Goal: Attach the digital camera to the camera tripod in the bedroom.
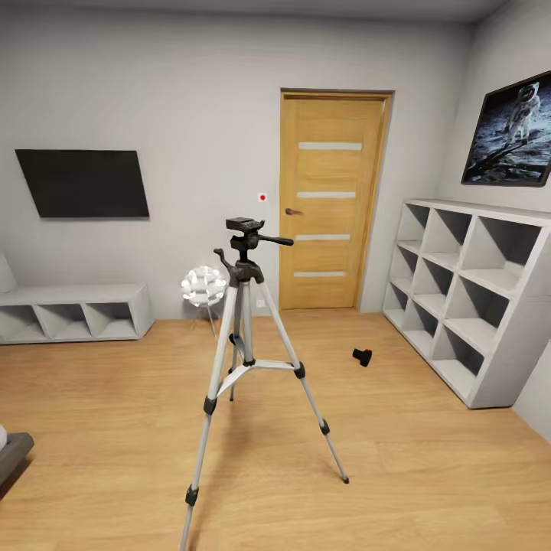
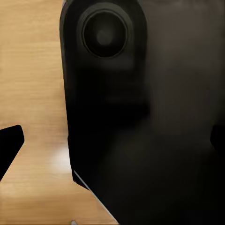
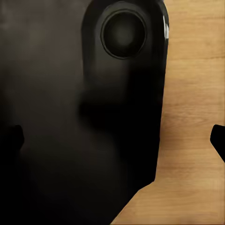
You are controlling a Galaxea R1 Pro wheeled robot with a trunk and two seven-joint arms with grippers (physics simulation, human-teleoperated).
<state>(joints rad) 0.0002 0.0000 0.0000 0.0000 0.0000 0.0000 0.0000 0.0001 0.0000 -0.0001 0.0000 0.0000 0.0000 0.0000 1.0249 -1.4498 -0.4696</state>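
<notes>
We see our left pincer point(image 2: 112, 145) and right pincer point(image 3: 112, 140) spread wide, gripping nothing, above smooth wood floor point(image 1: 428, 474). Far ahead stands the silver-legged tripod point(image 1: 246, 337); the small black boxy camera point(image 1: 362, 357) lies on the floor beyond.

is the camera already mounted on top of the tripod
No, the digital camera lies on the wood floor to the right of the camera tripod, whose head plate is bare.

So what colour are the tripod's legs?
Silver-white camera tripod legs with black joints, clearest in the head view.
</notes>
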